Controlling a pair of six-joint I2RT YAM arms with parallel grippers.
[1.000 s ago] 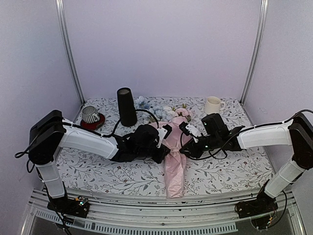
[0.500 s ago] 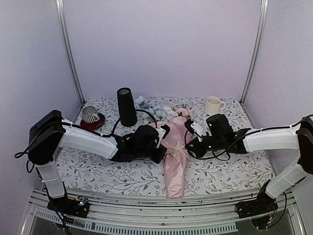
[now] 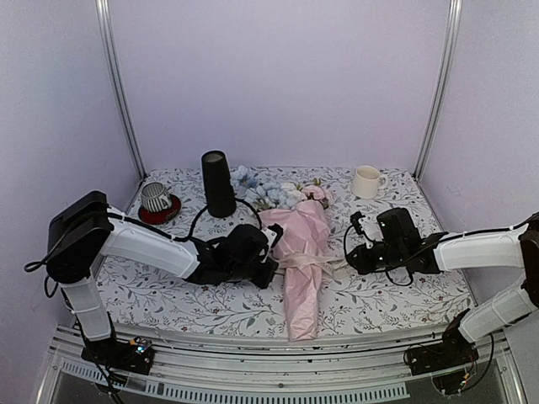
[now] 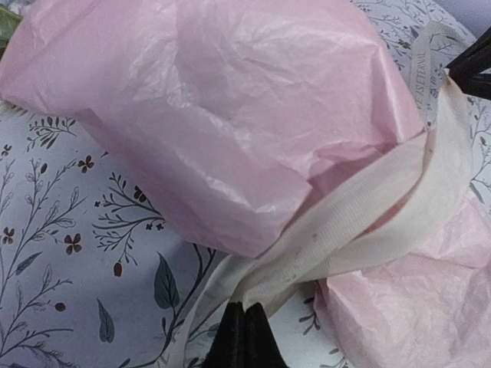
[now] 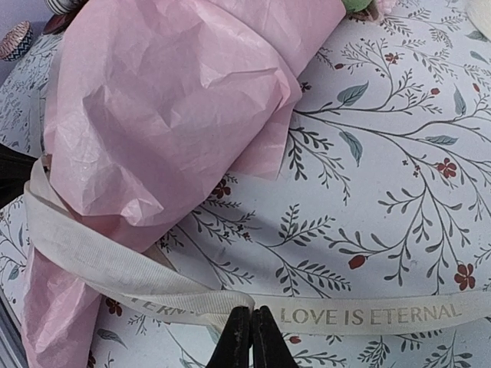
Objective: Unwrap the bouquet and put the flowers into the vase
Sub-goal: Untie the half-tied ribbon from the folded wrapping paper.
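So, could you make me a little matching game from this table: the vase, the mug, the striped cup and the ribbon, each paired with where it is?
Things:
1. vase
2. cream mug
3. striped cup
4. ribbon

Places:
A. pinched by the left gripper and the right gripper
B. on a red saucer, far left
C. alone, back right
D. upright, just left of the flowers

Pairs: 1-D, 2-C, 3-B, 4-A

A white tablecloth printed with leafy sprigs and small red flowers carries a cream mug at the back right and, at the back left, a striped cup tilted on a red saucer.
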